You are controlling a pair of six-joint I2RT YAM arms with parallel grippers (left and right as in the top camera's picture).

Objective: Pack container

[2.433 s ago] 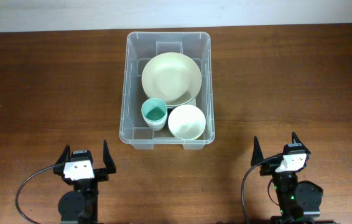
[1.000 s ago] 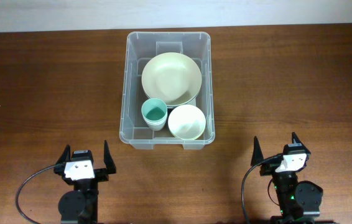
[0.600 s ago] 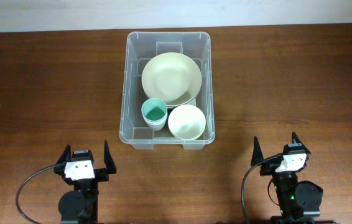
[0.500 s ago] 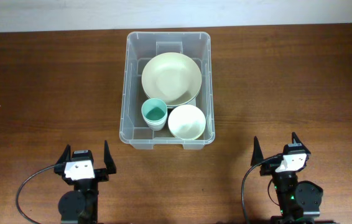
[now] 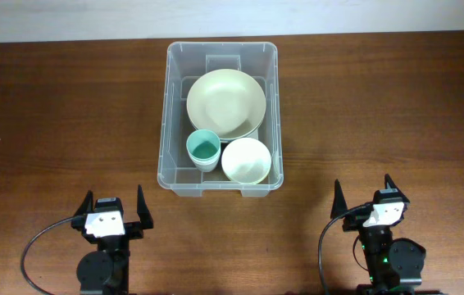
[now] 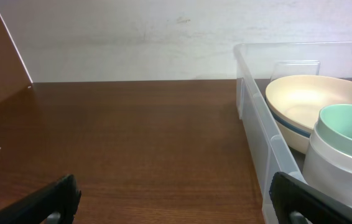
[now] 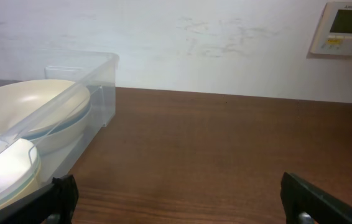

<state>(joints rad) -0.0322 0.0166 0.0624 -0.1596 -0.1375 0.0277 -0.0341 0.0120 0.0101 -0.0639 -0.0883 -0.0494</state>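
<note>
Container: sitting at the far middle of the table, holding a cream plate, a teal cup and a white bowl.
Left gripper: resting near the front edge, well apart from the container, jaws gaping wide.
Right gripper: resting front right, jaws gaping wide, gripping nothing.

Dark brown wood-grain tabletop; resting directly on it, toward the far middle, clear plastic container, apparently flat on its base, long sides running front to back
</note>
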